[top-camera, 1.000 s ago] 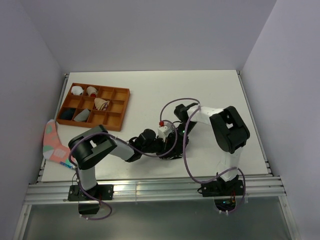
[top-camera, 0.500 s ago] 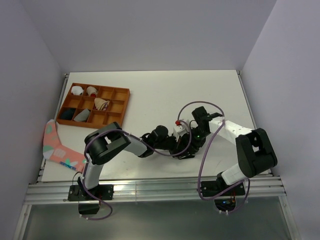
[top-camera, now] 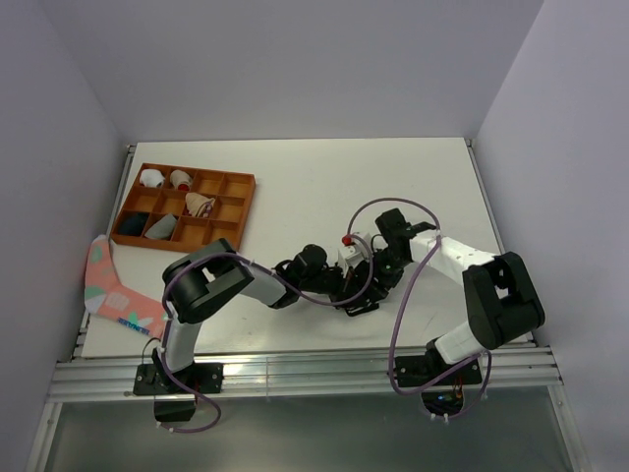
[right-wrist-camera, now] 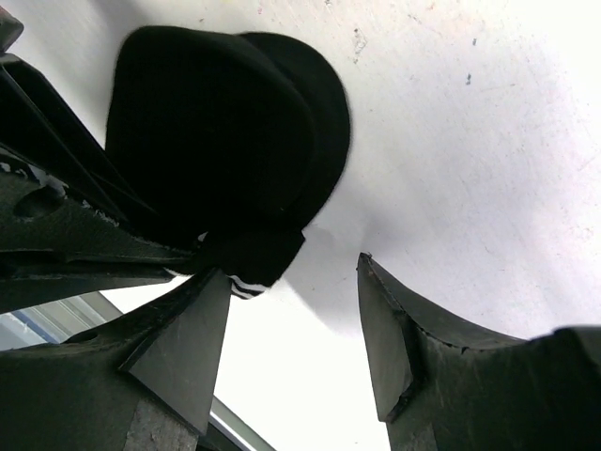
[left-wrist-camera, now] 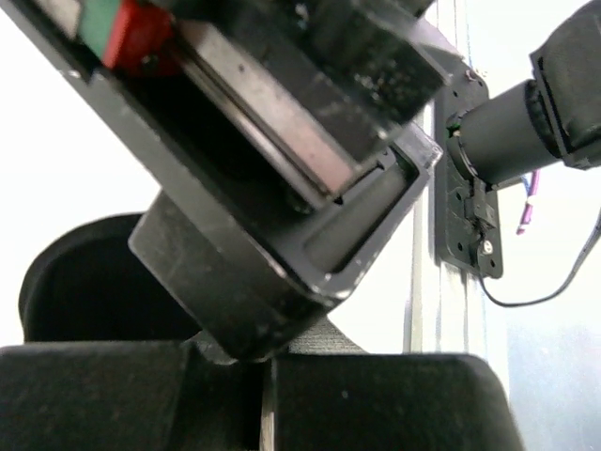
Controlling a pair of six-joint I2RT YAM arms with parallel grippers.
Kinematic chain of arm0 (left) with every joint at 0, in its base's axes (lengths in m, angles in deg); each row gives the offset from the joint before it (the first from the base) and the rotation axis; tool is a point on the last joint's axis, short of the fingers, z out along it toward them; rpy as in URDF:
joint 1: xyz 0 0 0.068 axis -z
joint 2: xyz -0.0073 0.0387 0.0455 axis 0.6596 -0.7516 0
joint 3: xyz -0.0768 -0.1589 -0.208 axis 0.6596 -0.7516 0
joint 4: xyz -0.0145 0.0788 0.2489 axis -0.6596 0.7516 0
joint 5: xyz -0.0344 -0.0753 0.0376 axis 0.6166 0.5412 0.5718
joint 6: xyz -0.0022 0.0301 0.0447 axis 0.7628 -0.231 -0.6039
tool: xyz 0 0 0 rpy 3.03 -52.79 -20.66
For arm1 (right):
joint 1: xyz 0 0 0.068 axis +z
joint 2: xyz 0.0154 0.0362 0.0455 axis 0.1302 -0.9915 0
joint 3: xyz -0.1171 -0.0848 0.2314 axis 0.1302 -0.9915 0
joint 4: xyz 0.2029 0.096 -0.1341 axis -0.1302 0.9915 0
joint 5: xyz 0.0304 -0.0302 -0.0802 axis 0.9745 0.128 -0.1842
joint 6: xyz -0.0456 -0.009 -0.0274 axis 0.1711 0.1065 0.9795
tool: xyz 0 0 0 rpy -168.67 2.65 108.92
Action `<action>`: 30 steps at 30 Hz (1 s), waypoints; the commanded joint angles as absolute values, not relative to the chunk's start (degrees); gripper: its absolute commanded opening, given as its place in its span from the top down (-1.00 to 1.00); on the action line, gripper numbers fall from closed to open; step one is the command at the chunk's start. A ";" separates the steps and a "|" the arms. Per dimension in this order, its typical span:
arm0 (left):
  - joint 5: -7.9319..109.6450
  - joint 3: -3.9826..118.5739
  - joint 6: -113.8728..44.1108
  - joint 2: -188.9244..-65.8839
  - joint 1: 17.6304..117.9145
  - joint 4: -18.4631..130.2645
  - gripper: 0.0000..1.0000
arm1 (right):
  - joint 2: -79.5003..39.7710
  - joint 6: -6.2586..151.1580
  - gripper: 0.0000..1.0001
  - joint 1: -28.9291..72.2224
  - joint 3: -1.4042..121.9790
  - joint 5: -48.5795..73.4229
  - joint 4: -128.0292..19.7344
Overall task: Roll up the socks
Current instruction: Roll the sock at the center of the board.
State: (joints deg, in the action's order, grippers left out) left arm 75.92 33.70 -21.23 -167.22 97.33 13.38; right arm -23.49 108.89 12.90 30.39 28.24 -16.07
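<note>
Right tool (right-wrist-camera: 291,348) stands with jaws apart just short of the black sock (right-wrist-camera: 216,150), a soft, light, limp bundle on the bench (right-wrist-camera: 451,141), 5 o'clock from centre. Left tool (left-wrist-camera: 263,404) looks closed; whether on cloth, I cannot tell. Probably best pinched at the striped cuff (right-wrist-camera: 246,282).

Item for your list: one black sock (right-wrist-camera: 221,141), which lay bunched into a rounded mound on your white counter (right-wrist-camera: 451,141). Its white-striped cuff (right-wrist-camera: 246,285) showed at the mound's lower edge.
</note>
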 commanded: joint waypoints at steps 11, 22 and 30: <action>75.30 24.77 -4.10 -171.27 93.65 26.00 0.99 | -18.59 107.83 -0.27 11.24 35.37 19.21 -31.62; 71.94 25.03 -5.95 -169.77 96.29 29.00 0.99 | -18.51 106.68 -0.25 10.98 33.70 12.95 -34.96; 77.39 26.17 -1.65 -172.84 93.05 30.23 0.99 | -9.91 114.68 -0.03 9.13 30.27 24.19 -32.33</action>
